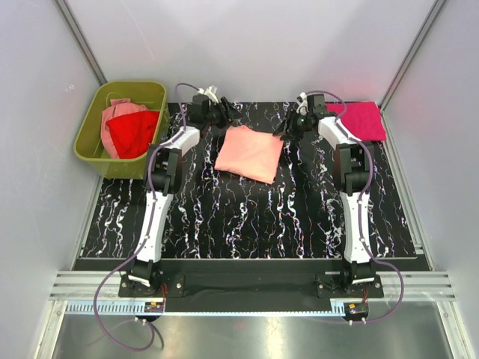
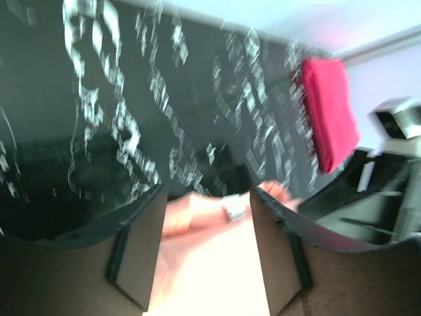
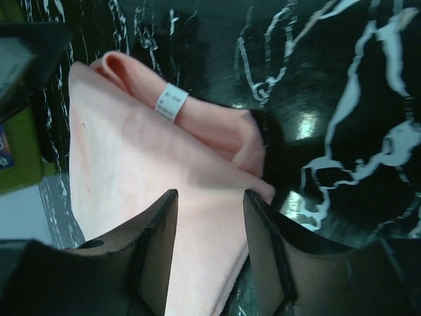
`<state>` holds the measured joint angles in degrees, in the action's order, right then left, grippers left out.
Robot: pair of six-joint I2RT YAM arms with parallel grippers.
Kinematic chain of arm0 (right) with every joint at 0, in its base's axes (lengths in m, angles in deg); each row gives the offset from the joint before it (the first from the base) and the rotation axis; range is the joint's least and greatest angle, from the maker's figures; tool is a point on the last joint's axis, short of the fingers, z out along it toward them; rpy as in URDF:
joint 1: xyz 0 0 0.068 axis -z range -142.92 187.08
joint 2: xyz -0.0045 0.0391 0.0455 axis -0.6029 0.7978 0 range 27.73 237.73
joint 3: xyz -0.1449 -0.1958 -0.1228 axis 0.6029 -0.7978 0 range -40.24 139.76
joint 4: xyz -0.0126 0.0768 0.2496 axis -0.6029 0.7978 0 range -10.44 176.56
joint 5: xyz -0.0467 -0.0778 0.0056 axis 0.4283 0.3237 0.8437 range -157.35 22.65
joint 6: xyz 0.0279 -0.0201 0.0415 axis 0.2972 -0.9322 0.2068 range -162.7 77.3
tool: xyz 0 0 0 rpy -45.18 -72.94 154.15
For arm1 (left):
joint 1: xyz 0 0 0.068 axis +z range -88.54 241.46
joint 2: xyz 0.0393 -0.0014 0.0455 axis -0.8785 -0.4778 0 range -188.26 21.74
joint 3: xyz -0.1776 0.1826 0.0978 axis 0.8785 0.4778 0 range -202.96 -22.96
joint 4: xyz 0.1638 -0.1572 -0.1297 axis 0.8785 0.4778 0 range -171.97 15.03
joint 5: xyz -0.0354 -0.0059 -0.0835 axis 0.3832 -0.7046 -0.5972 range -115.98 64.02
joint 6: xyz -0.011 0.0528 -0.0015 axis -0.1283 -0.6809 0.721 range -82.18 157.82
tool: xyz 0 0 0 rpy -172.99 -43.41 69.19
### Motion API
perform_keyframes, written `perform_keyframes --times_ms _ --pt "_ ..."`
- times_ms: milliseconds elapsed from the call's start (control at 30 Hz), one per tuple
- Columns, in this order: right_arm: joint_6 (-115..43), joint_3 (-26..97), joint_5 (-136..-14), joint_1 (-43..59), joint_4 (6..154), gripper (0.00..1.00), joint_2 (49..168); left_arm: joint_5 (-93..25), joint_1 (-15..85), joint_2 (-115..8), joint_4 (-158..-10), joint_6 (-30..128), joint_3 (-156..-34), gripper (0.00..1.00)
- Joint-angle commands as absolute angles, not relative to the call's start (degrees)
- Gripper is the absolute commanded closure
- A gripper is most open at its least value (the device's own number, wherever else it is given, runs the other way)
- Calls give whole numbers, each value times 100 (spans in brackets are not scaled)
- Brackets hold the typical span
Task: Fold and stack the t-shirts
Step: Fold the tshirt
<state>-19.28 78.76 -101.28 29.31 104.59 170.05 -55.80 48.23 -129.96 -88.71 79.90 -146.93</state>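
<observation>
A salmon-peach t-shirt (image 1: 249, 153), folded to a rough rectangle, lies on the black marbled mat (image 1: 247, 217) at the far middle. My left gripper (image 1: 230, 118) is open over its far left corner; the left wrist view shows peach cloth (image 2: 210, 263) filling the gap between the open fingers (image 2: 207, 191), blurred. My right gripper (image 1: 287, 131) is open at the shirt's far right corner, its jaws straddling the cloth edge (image 3: 210, 194). The shirt (image 3: 131, 171) shows a rolled fold and a white label (image 3: 171, 103). A folded magenta-pink shirt (image 1: 357, 120) lies at the far right and also shows in the left wrist view (image 2: 329, 112).
An olive-green bin (image 1: 90, 142) stands at the far left, holding a red shirt (image 1: 133, 132) and a dusty pink shirt (image 1: 120, 112). White walls enclose the mat on three sides. A metal rail (image 1: 247, 288) runs along the near edge by the arm bases.
</observation>
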Motion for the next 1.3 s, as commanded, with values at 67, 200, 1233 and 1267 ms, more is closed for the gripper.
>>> perform_keyframes --times_ms 67,200,1233,1267 --pt "-1695 8228 -10145 3145 10240 47 16889 -5454 4942 -12232 -9893 8194 -15120 38" --pt "-1651 7860 -10189 3163 10162 42 16441 -5690 4924 -11644 -9350 7826 -14814 36" --pt "-1967 3552 -9626 2065 10092 40 13785 -5156 4731 -8250 -8514 5935 -8703 45" --pt "-1985 3543 -9635 2065 10091 41 13855 -5042 4731 -8294 -8418 5865 -8834 45"
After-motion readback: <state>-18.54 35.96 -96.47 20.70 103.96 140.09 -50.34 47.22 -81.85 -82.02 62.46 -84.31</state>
